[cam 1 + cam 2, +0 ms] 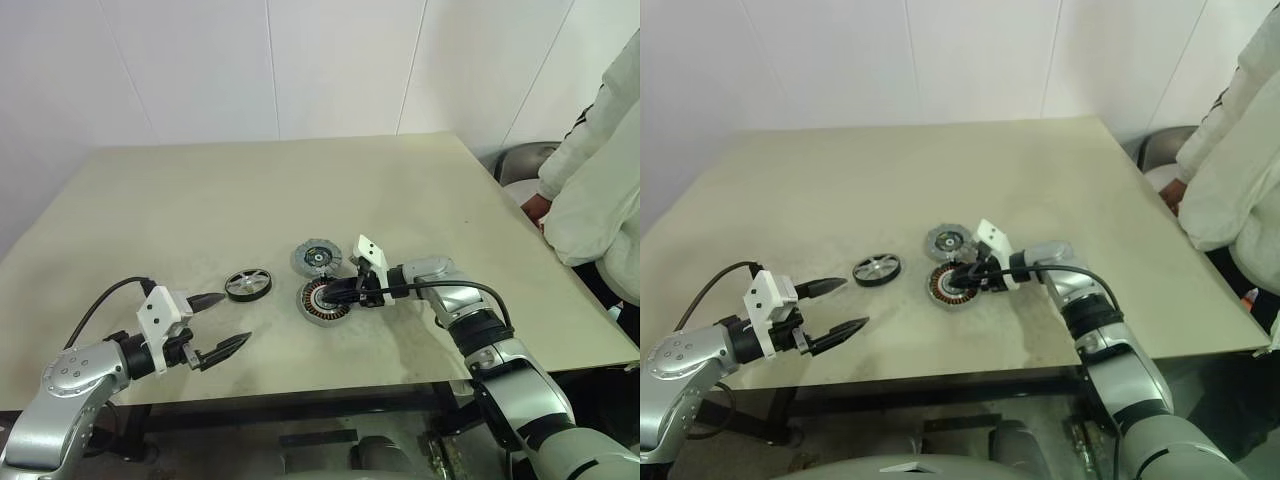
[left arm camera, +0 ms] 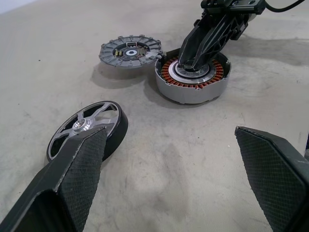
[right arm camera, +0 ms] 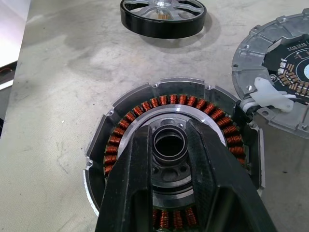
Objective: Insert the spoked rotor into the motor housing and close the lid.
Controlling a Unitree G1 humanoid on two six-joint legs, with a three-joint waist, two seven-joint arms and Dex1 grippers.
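The motor housing, a round cup with copper windings, sits on the table near the front middle. My right gripper reaches into it from the right, and its two fingers ease open at the silver centre hub. The grey ribbed lid lies flat just behind the housing, touching its rim, with a white connector between them. The spoked rotor lies flat to the left of the housing, apart from it. My left gripper hovers open in front of the rotor, holding nothing.
A person in a white top stands at the table's right edge, with a hand on it. A round grey seat is behind the far right corner. The beige table stretches bare toward the back wall.
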